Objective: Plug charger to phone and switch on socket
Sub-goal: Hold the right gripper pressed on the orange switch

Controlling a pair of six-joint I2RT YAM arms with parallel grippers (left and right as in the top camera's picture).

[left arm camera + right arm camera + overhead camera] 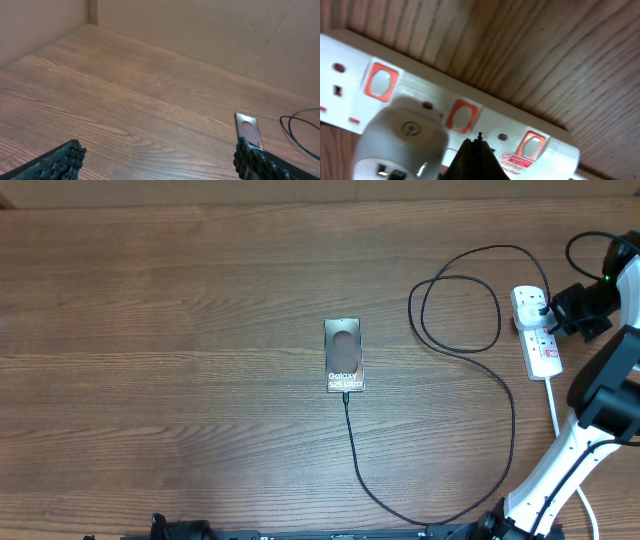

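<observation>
Evidently the cable end of the job looked finished: the phone (344,355) lay face up at the middle of the table (150,330). The charger (505,410) met its short edge at 6 o'clock, swept out toward 4 o'clock, then looped back up to the socket (541,345) near the table's 3 o'clock edge. Whether the connector was fully seated could not be told from above. The right gripper (479,142) hung over the socket with its 2 fingers pressed together into 1 narrow point, holding nothing. I judged that shape was chosen for poking, since a closed tip suits a small rocker. In the right wrist view that tip sat just at 6 o'clock of the middle red switch (461,116), 1 of 3 visible, with a rounded white plug body (400,142) seated at the switch's 8 o'clock. The left gripper (157,164) rested well apart at the table's 7 o'clock side, fingers (65,159) spread wide and empty, probably because switching on needed only 1 arm.
</observation>
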